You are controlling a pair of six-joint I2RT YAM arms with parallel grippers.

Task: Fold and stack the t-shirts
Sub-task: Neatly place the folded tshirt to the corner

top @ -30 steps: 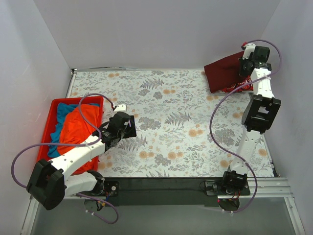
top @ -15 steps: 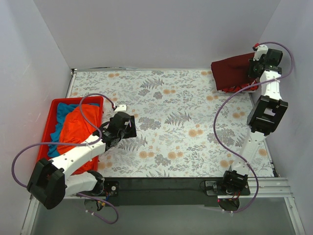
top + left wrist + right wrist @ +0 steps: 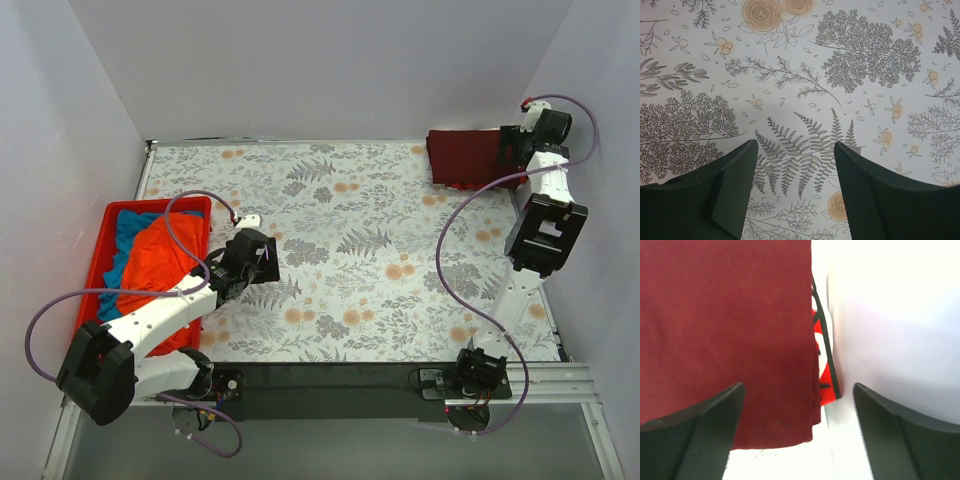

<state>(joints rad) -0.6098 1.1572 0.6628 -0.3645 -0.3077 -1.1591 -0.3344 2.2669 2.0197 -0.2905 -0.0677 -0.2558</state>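
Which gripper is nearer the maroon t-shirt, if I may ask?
Right. The right gripper is at the maroon t-shirt; the left gripper is far across the table.

Maroon shirt (image 3: 465, 158), red shirt (image 3: 826, 385) perhaps white-printed, floral tablecloth (image 3: 350, 260).

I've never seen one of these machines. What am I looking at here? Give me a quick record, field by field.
table: flower-print top
pile: maroon shirt in the far right corner, lying on a red printed shirt
bin: red, on the left, holding an orange shirt and a blue shirt
left claw: open, empty, over bare table
right claw: open, over the maroon shirt's edge
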